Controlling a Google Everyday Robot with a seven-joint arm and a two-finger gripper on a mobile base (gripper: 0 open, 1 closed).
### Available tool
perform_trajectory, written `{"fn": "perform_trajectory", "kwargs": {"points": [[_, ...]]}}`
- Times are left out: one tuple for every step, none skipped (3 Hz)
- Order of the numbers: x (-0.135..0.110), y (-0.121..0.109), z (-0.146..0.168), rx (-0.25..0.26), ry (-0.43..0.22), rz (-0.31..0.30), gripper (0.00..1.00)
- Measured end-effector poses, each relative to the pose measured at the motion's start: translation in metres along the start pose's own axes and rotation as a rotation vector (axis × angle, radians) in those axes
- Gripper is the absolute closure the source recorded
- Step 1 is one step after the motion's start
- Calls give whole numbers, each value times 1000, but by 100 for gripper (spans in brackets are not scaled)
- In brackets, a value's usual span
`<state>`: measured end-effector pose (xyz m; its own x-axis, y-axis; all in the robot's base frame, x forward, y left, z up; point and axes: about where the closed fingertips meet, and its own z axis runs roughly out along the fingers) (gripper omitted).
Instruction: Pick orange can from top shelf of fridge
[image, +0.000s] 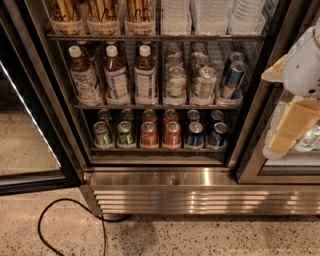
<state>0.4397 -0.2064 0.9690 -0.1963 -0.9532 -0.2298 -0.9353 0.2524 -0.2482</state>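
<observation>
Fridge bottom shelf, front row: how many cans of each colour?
Green cans: 2
Red cans: 2
Blue cans: 2
Total: 6
The hand is off to the right, away from these cans.

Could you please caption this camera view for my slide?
End effector at the right edge; fridge shelves hold bottles and cans.

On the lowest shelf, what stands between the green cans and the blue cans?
Red cans, as the camera view shows. The gripper hangs at the far right, away from them.
</observation>
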Motion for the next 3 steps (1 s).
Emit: {"fn": "perform_trajectory", "kwargs": {"points": [[-14, 8, 22, -27, -85, -16, 0], [-36, 14, 41, -25, -188, -16, 0], [-60, 14, 59, 8, -265, 22, 0]]}}
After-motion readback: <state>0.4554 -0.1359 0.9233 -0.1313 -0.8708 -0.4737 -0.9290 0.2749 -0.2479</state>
